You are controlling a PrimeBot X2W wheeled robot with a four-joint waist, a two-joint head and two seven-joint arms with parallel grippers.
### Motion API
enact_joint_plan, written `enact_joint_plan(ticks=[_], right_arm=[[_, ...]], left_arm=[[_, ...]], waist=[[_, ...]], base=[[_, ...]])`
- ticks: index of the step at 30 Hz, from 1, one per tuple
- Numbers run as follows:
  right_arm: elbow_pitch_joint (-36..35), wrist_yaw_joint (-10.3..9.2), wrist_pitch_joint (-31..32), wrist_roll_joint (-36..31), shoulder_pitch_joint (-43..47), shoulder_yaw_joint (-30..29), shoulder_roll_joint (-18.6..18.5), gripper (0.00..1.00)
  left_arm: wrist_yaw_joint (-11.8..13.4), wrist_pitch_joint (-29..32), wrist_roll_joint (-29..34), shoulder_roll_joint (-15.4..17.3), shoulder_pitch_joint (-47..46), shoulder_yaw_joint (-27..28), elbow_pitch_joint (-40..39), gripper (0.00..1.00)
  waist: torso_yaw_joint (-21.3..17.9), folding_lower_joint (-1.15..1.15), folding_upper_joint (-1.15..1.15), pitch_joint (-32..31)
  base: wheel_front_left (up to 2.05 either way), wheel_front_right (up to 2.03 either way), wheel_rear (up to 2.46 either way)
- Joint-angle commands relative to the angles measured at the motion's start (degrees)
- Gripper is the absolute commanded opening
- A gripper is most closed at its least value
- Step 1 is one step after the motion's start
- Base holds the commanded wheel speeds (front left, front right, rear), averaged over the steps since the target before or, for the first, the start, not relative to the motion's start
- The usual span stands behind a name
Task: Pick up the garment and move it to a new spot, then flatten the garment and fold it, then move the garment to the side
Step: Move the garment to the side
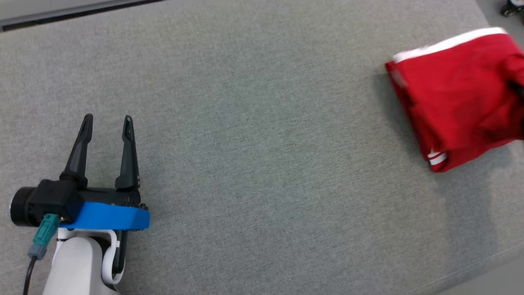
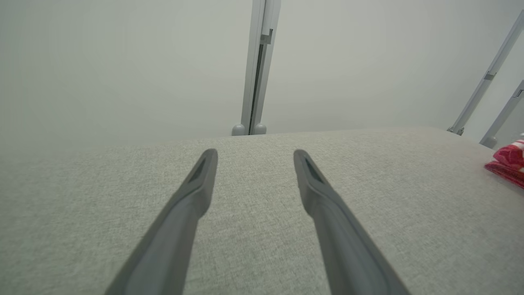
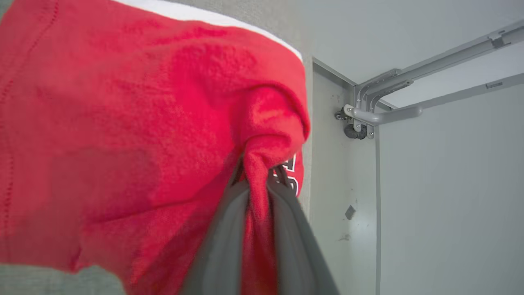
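A grey cloth-covered table [image 1: 254, 155] is filling the head view, with a pale rail [image 1: 61, 14] crossing the upper left corner. At lower left the left gripper [image 1: 108, 118] is hovering over the cloth, fingers standing apart and holding nothing, probably parked out of the way. The wide middle stretch is offering ample free room. At upper right the folded red garment [image 1: 454, 98], white-trimmed, is lying against the frame's right edge; the table's edge is cutting across the lower right corner, so space there is running short. In the right wrist view the right gripper [image 3: 256, 174] is clamping a bunched fold of the garment, seemingly to carry it aside.
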Motion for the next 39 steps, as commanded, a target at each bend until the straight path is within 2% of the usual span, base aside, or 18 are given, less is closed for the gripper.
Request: enact_joint_plan(ticks=[1, 8, 9, 10, 11, 18, 23, 27, 33, 36, 39], right_arm=[[1.8, -0.01, -0.9, -1.1, 0.6, -1.2, -0.2, 0.00], [9.3, -0.01, -7.3, -4.1, 2.6, -6.0, 2.7, 0.00], [9.9, -0.01, -8.4, -5.0, 2.7, -6.3, 3.2, 0.29], [10.6, -0.01, -9.8, -5.8, 2.6, -6.8, 3.6, 0.81], [11.1, -0.01, -11.3, -7.3, 2.4, -7.4, 4.1, 1.00], [13.0, -0.01, -21.2, -17.9, 2.9, -11.8, 6.8, 1.00], [10.8, -0.01, -25.7, -18.2, 8.5, -15.8, 11.1, 1.00], [5.2, 0.00, -27.7, -15.5, 16.8, -17.3, 15.9, 1.00], [-6.8, -0.01, -29.6, -11.9, 29.8, -22.0, 23.6, 1.00], [-12.3, -0.01, -30.2, -11.5, 35.5, -25.4, 28.1, 1.00], [-16.1, 0.00, -30.6, -12.3, 39.2, -27.0, 31.1, 1.00]], left_arm=[[-0.2, 0.3, 0.2, 0.7, -0.8, 0.1, -0.6, 1.00], [-0.1, 1.8, -0.1, 2.0, 0.1, 0.2, -2.6, 1.00], [-0.1, 2.0, -0.2, 2.1, 0.2, 0.1, -2.7, 1.00], [0.0, 2.1, -0.1, 2.3, 0.3, 0.0, -2.8, 1.00], [0.0, 2.2, -0.2, 2.4, 0.4, 0.0, -2.9, 1.00], [0.2, 1.8, -0.7, 1.2, 1.4, -1.4, -1.5, 1.00], [0.6, 0.5, -1.9, -0.8, 3.2, -1.9, 0.7, 1.00], [0.9, -0.4, -3.4, -2.4, 5.6, -2.1, 2.9, 1.00], [1.2, -1.4, -4.9, -3.3, 9.0, -1.5, 4.7, 1.00], [1.3, -1.7, -5.4, -3.7, 10.8, -1.2, 5.4, 1.00], [1.2, -1.8, -5.4, -3.8, 12.5, -0.9, 6.1, 1.00]], waist=[[0.8, 0.00, 0.00, 1.1], [1.0, 0.00, 0.00, 2.2], [1.0, 0.00, 0.00, 2.2], [1.0, 0.00, 0.00, 2.0], [0.9, 0.00, 0.00, 1.8], [1.7, 0.00, 0.00, -3.3], [3.9, 0.00, 0.00, -9.4], [6.3, 0.00, 0.00, -14.1], [9.8, 0.00, 0.00, -18.8], [11.3, 0.00, 0.00, -20.6], [12.6, 0.00, 0.00, -22.3]], base=[[0.00, 0.00, 0.00], [0.00, 0.00, 0.00], [0.00, 0.00, 0.00], [0.00, 0.00, 0.00], [0.00, 0.00, 0.00], [0.00, 0.00, 0.00], [0.00, 0.00, 0.00], [0.00, 0.00, 0.00], [0.00, 0.00, 0.00], [0.00, 0.00, 0.00], [0.00, 0.00, 0.00]])
